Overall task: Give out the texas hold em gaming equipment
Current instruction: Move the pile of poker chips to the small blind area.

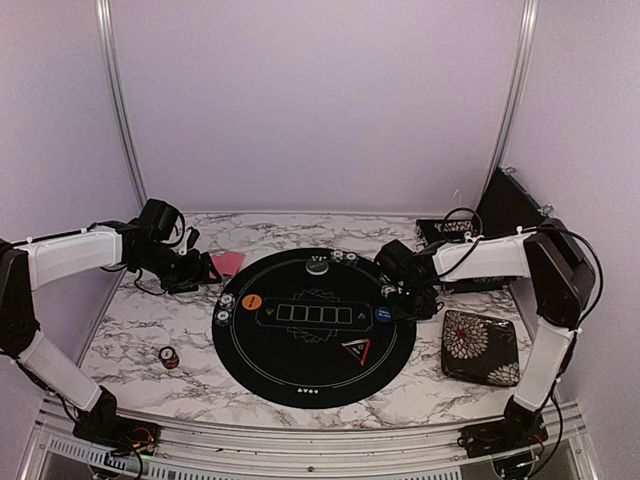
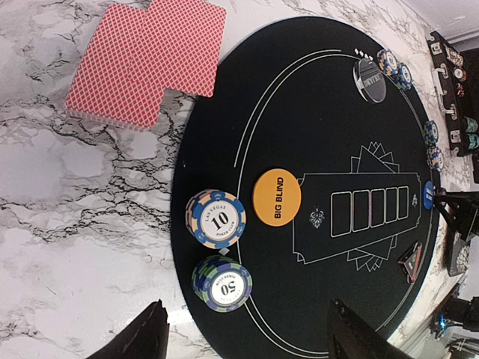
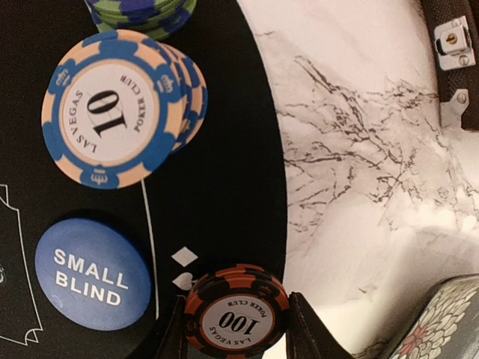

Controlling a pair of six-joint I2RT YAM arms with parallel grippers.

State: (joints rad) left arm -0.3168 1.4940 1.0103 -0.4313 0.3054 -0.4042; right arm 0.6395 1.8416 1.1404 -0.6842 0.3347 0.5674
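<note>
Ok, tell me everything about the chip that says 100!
The 100 chip tops a small stack of black chips with orange-red edge stripes. Its white middle reads LAS VEGAS POKER CLUB. The stack sits level at the edge of the black mat, beside the blue SMALL BLIND button, pinched between the right gripper's jaws.

Eight chip stacks [image 2: 217, 218], two blind buttons [image 2: 276, 197], one triangle marker [image 1: 357, 350], one card heap [image 2: 146, 56], one mat [image 1: 300, 372], one case [image 1: 480, 345]
</note>
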